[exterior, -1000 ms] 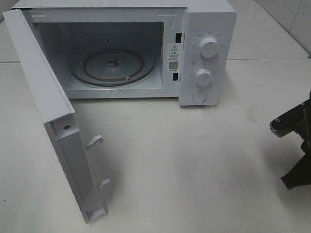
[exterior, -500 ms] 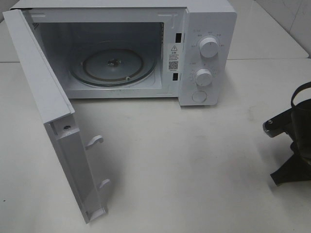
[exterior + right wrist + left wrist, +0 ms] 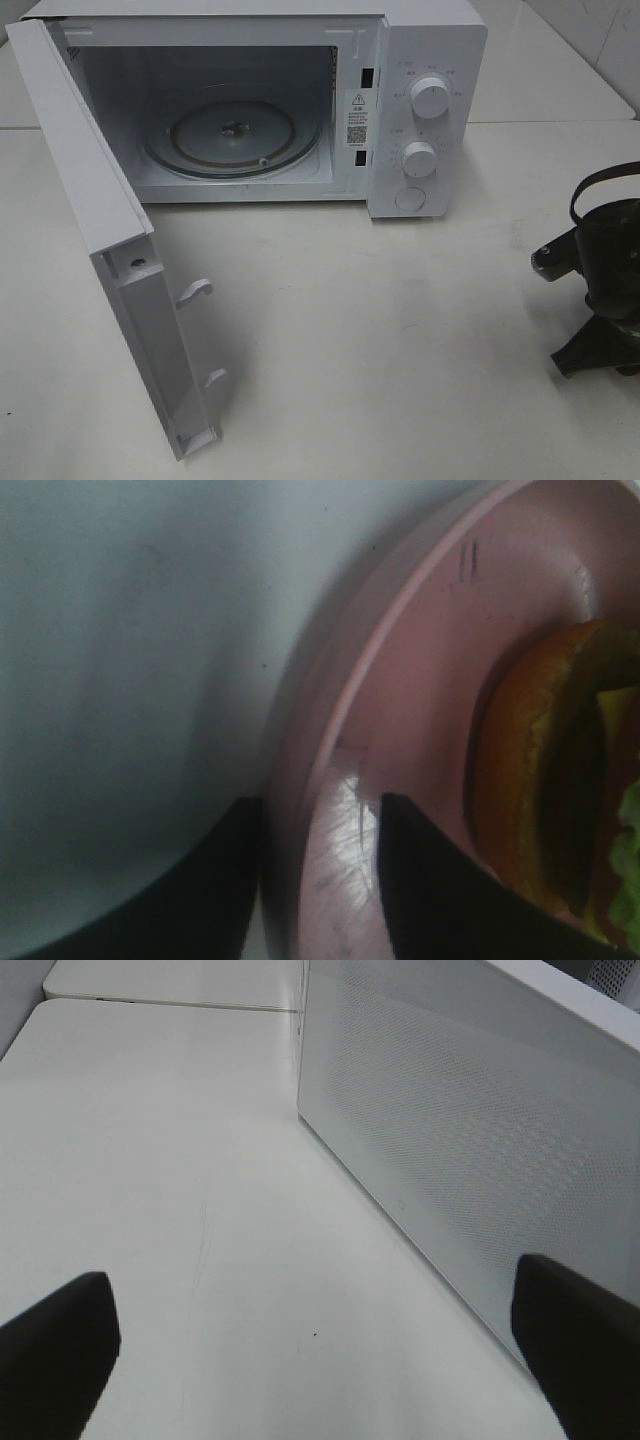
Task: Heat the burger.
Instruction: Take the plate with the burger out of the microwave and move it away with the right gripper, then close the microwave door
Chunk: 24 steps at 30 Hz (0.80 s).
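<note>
Burger (image 3: 560, 780) sits on pink plate (image 3: 420, 680), off at the right of the surface (image 3: 400, 330). Right fingers (image 3: 330, 880) straddle the plate rim, just letting go of it; best closed again squarely, then lifted level. Left fingers (image 3: 320, 1360) spread wide, empty, beside the microwave (image 3: 430, 60). Open door (image 3: 90, 200) and bare turntable (image 3: 232, 135) await; nothing between.

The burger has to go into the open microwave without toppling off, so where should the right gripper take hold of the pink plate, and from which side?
Grip the pink plate by its raised rim, coming from outside its edge, one finger over the lip and one beneath. The right gripper already straddles that rim. The rim is thin and clear of the burger, which sits further inside the plate.
</note>
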### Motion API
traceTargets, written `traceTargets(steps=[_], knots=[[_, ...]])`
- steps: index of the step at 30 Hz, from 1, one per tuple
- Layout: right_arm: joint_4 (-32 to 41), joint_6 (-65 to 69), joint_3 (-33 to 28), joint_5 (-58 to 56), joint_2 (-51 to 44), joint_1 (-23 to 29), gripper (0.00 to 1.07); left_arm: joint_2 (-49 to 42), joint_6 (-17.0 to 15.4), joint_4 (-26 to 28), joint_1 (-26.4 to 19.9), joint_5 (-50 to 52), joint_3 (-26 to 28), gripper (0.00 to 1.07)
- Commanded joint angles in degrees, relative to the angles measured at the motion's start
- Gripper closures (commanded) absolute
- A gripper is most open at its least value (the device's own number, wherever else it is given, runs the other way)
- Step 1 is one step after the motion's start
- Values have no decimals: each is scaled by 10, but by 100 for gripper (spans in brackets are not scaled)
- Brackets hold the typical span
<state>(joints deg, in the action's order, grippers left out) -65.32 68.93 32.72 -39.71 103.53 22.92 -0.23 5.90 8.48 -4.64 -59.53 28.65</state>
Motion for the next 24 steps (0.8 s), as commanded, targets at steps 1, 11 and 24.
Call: traceTargets(steps=[1,11,24], knots=[[2,-6,1,-11,-21,-1,51,-12,-2,6,-1,1,-2,7],[150,-164,1,46,-151,0,44,-12,-2,6,-1,1,-2,7],[305,-332,1,50,-323,0,44,-12,-2,6,-1,1,-2,7]])
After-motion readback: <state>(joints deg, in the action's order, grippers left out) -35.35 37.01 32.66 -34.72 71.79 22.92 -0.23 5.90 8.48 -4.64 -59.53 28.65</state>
